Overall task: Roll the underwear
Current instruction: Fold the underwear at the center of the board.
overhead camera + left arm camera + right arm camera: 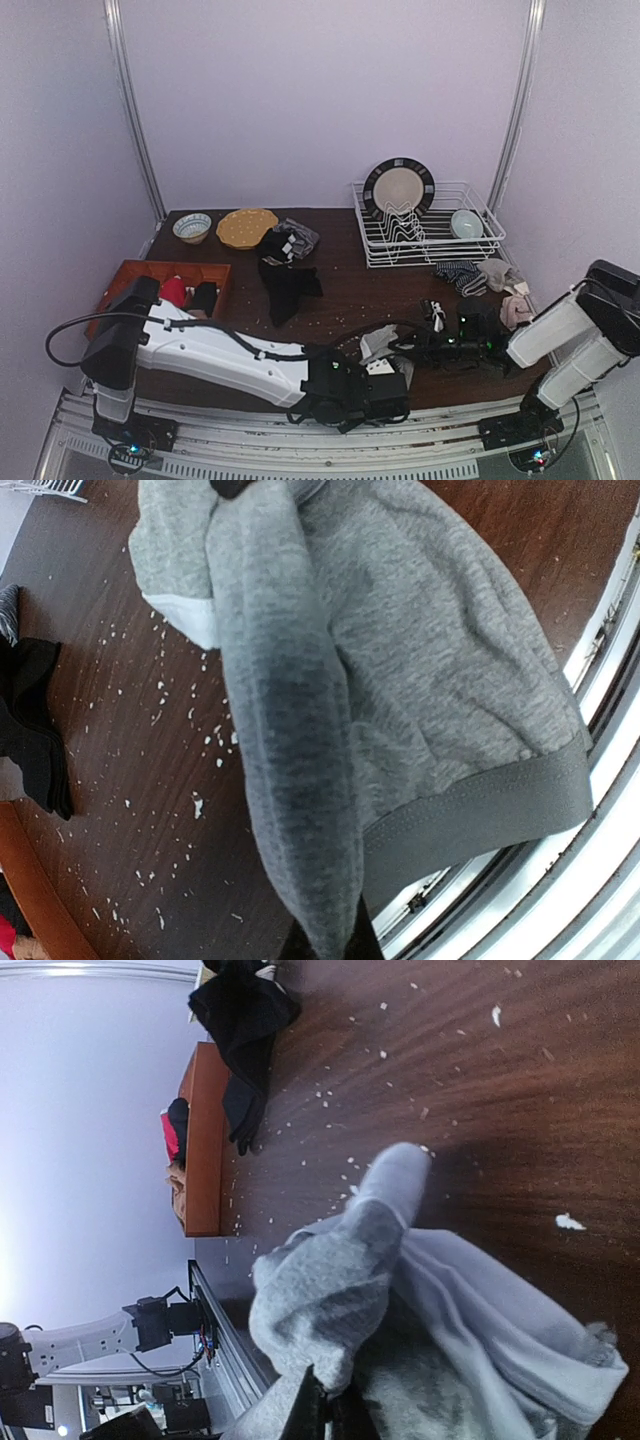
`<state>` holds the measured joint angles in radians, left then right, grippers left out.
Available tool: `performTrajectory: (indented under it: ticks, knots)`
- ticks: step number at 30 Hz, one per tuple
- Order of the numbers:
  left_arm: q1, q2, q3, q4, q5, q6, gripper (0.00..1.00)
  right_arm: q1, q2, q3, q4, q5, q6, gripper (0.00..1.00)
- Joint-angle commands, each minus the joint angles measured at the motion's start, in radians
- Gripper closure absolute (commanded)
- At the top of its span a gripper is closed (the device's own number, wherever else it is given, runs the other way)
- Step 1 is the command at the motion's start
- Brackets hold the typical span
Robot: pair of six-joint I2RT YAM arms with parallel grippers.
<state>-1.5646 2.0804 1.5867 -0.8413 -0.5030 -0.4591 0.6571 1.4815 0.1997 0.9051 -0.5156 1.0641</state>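
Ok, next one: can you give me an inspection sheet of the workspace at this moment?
Surface: dark wooden table, strewn with white crumbs.
Job's things: light grey underwear bunched near the front edge, pinched from both sides; black garment loose mid-table.
Clutter: striped sock; dish rack holding a plate and a bowl; patterned bowl; yellow plate; wooden tray with red and black items.
Grippers: left gripper and right gripper both shut on the grey underwear.
Cables: black cable loops beside the left arm, away from the cloth.
Surroundings: pale walls; metal rail along the near edge.
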Motion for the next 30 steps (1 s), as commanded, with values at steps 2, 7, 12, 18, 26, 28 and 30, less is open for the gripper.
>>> performTrajectory:
  ticks: [2,7,12,18,26,28,30]
  knots:
    - [-0.008,0.025,0.045,-0.028,-0.024,0.014,1.00,-0.008,-0.261,0.038,-0.496,0.146,-0.124,1.00]
    - [-0.007,0.044,0.066,-0.036,-0.025,0.025,1.00,-0.007,-0.380,0.023,-0.710,0.201,-0.123,1.00]
    - [-0.008,0.044,0.073,-0.037,-0.016,0.030,1.00,-0.008,-0.432,-0.009,-0.811,0.250,-0.084,1.00]
    - [-0.027,0.066,0.121,-0.037,0.028,0.086,1.00,-0.008,-0.415,-0.012,-0.855,0.304,-0.077,1.00]
    - [-0.048,0.117,0.200,-0.038,0.129,0.166,0.97,-0.008,-0.276,-0.018,-0.737,0.285,-0.065,1.00]
    - [-0.054,0.128,0.217,-0.038,0.154,0.180,0.92,-0.008,-0.272,-0.019,-0.741,0.299,-0.064,1.00]
    - [-0.061,0.138,0.235,-0.036,0.175,0.199,0.86,-0.008,-0.275,-0.020,-0.751,0.311,-0.064,1.00]
